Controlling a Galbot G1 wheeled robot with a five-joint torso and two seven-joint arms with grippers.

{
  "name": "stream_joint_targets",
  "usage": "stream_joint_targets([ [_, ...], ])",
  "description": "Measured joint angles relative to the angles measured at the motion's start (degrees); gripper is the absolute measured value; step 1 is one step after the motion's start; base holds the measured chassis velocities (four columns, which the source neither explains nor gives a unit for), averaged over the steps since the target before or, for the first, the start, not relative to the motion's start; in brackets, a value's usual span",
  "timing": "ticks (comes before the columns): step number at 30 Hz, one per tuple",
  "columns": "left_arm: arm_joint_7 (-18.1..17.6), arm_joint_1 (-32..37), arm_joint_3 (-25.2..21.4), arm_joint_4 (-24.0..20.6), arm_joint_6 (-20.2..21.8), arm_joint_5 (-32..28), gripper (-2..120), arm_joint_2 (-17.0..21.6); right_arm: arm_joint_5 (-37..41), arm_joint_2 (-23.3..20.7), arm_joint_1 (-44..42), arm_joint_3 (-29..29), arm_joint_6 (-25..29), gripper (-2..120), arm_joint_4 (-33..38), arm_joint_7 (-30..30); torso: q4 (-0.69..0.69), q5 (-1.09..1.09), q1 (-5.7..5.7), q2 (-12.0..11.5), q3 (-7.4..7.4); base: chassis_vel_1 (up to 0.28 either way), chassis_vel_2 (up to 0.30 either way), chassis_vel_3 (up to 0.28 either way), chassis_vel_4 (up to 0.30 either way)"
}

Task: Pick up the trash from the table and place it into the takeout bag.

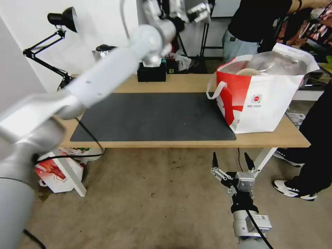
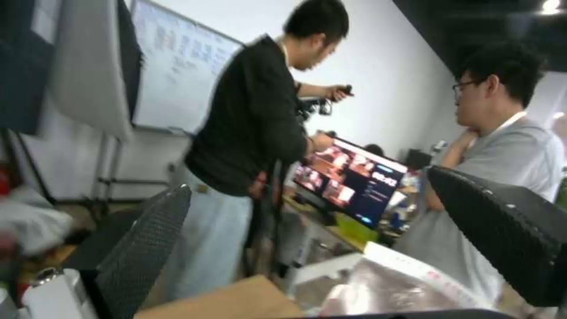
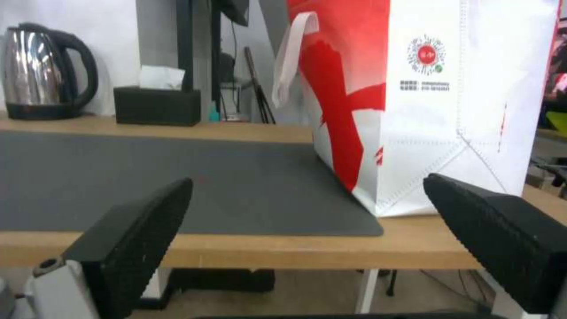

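Observation:
The takeout bag (image 1: 266, 100) (image 3: 460, 110), white with a red side panel, stands open on the right end of the table (image 1: 186, 83) (image 3: 236, 250). Inside its foil lining (image 2: 390, 288) rests trash, a beige bowl (image 1: 248, 72). My left arm reaches high over the table's far side; its gripper (image 1: 199, 10) (image 2: 319, 243) points level, open and empty, above and to the left of the bag. My right gripper (image 1: 230, 159) (image 3: 307, 239) is low in front of the table's front edge, open with nothing between its fingers, facing the bag's near corner.
A dark grey mat (image 1: 155, 116) covers the tabletop. A black tissue box (image 1: 151, 72) (image 3: 157, 105) and a kettle (image 3: 44, 71) stand at the back, a desk lamp (image 1: 64, 19) at the left. A red-white carton (image 1: 57, 173) sits on the floor. People stand behind and right of the table.

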Motion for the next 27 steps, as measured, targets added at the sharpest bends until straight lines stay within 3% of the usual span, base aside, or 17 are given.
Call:
stream_joint_targets([
  [1,-0.1,0.9,-0.2,-3.0,-0.3,1.0,100,3.0,0.0,0.0,0.0,0.0,0.0,100,0.0,0.0,0.01,-0.01,0.0,0.0,0.0,0.0,0.0,0.0,0.0],
  [2,-0.1,0.9,-0.2,-3.0,-0.3,1.0,100,3.0,0.0,0.0,0.0,0.0,0.0,100,0.0,0.0,0.01,-0.01,0.0,0.0,0.0,0.0,0.0,0.0,0.0],
  [4,-0.7,3.7,-2.3,-8.1,-1.1,3.3,100,8.9,0.0,0.0,0.0,0.0,0.0,100,0.0,0.0,0.05,-0.05,0.0,0.0,0.0,0.0,0.0,0.0,0.0],
  [5,-0.7,3.7,-2.3,-8.1,-1.1,3.3,100,8.9,0.0,0.0,0.0,0.0,0.0,100,0.0,0.0,0.05,-0.05,0.0,0.0,0.0,0.0,0.0,0.0,0.0],
  [8,-2.1,9.4,-8.0,-14.2,-2.9,7.9,100,15.6,0.0,0.0,0.0,0.0,0.0,100,0.0,0.0,0.0,0.02,0.0,0.0,0.0,0.0,0.0,0.0,0.0],
  [9,-2.1,9.4,-8.0,-14.2,-2.9,7.9,100,15.6,0.0,0.0,0.0,0.0,0.0,100,0.0,0.0,0.0,0.02,0.0,0.0,0.0,0.0,0.0,0.0,0.0],
  [11,-3.2,13.2,-11.7,-17.0,-3.7,11.1,100,18.3,0.0,0.0,0.0,0.0,0.0,100,0.0,0.0,-0.01,0.01,0.0,0.0,0.0,0.0,0.0,0.0,0.0],
  [13,-3.9,21.2,-17.9,-21.7,-4.5,16.1,100,21.9,0.0,0.0,0.0,0.0,0.0,100,0.0,0.0,0.01,-0.02,0.0,0.0,0.0,0.0,0.0,0.0,0.0],
  [14,-3.9,21.2,-17.9,-21.7,-4.5,16.1,100,21.9,0.0,0.0,0.0,0.0,0.0,100,0.0,0.0,0.01,-0.02,0.0,0.0,0.0,0.0,0.0,0.0,0.0],
  [15,-3.9,24.4,-20.5,-23.2,-4.8,17.7,100,23.3,0.0,0.0,0.0,0.0,0.0,100,0.0,0.0,-0.01,-0.04,0.0,0.0,0.0,0.0,0.0,0.0,0.0],
  [17,-3.9,34.8,-30.3,-28.5,-5.3,21.3,100,26.9,0.0,0.0,0.0,0.0,0.0,100,0.0,0.0,0.02,-0.01,-0.01,0.0,0.0,0.0,0.0,0.0,0.0],
  [19,-3.9,37.4,-32.8,-29.9,-5.5,21.8,100,27.8,0.0,0.0,0.0,0.0,0.0,100,0.0,0.0,0.02,0.01,0.0,0.0,0.0,0.0,0.0,0.0,0.0],
  [21,-4.2,49.6,-42.1,-34.7,-7.9,25.3,100,30.2,0.0,0.0,0.0,0.0,0.0,100,0.0,0.0,0.04,0.01,-0.01,0.0,-0.01,0.0,0.0,0.0,0.0],
  [22,-4.4,54.7,-46.0,-36.3,-8.8,27.1,100,30.3,0.0,0.0,0.0,0.0,0.0,100,0.0,0.0,0.01,-0.02,-0.01,0.0,0.0,0.0,0.0,0.0,0.0],
  [23,-4.4,54.7,-46.0,-36.3,-8.8,27.1,100,30.3,0.0,0.0,0.0,0.0,0.0,100,0.0,0.0,0.01,-0.02,-0.01,0.0,0.0,0.0,0.0,0.0,0.0],
  [26,-5.2,69.4,-57.9,-40.6,-9.9,32.2,100,28.7,0.0,0.0,0.0,0.0,0.0,100,0.0,0.0,0.01,0.02,0.0,0.0,0.0,0.0,0.0,0.0,0.0],
  [27,-5.2,69.4,-57.9,-40.6,-9.9,32.2,100,28.7,0.0,0.0,0.0,0.0,0.0,100,0.0,0.0,0.01,0.02,0.0,0.0,0.0,0.0,0.0,0.0,0.0],
])
